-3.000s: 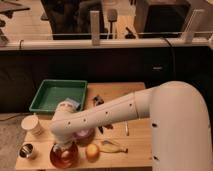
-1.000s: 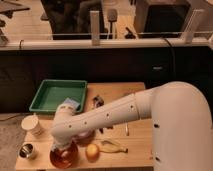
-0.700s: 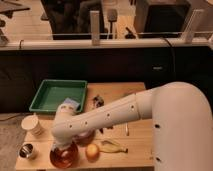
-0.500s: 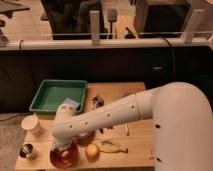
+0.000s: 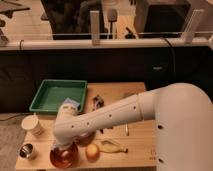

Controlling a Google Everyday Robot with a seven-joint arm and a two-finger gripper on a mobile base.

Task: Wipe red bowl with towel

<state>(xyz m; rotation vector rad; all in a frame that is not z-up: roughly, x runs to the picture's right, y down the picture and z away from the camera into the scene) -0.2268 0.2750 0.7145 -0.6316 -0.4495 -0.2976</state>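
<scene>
Sitting at the far left of the wooden tabletop (image 5: 137, 142), 1 small metal cup (image 5: 27, 150) stands near the front edge, with a pale paper cup (image 5: 33, 124) just behind it. Further back lies a green tray (image 5: 59, 96), shallow and rectangular; a pale bluish-white item (image 5: 71, 104) shows at its front right corner, partly covered by the arm, and what it is cannot be told.

The red bowl (image 5: 64, 156) rests at the front edge of the tabletop, right of the metal cup and in front of the tray, upright with its glossy inside facing up. The gripper (image 5: 61, 146) hangs directly over the bowl's back rim, at or very near its surface; it is closed, but whether it is holding anything thin cannot be told, since the wrist covers it.

Just beside the bowl on its right sits a round orange fruit (image 5: 92, 151), and a yellowish banana (image 5: 114, 146) lies against the fruit's right side. Behind these, a small dark object (image 5: 97, 102) lies on the tabletop right of the tray.

The white arm (image 5: 120, 114) slants down from the bulky white body (image 5: 185, 130) at the right, crossing above the tabletop to the bowl.
</scene>
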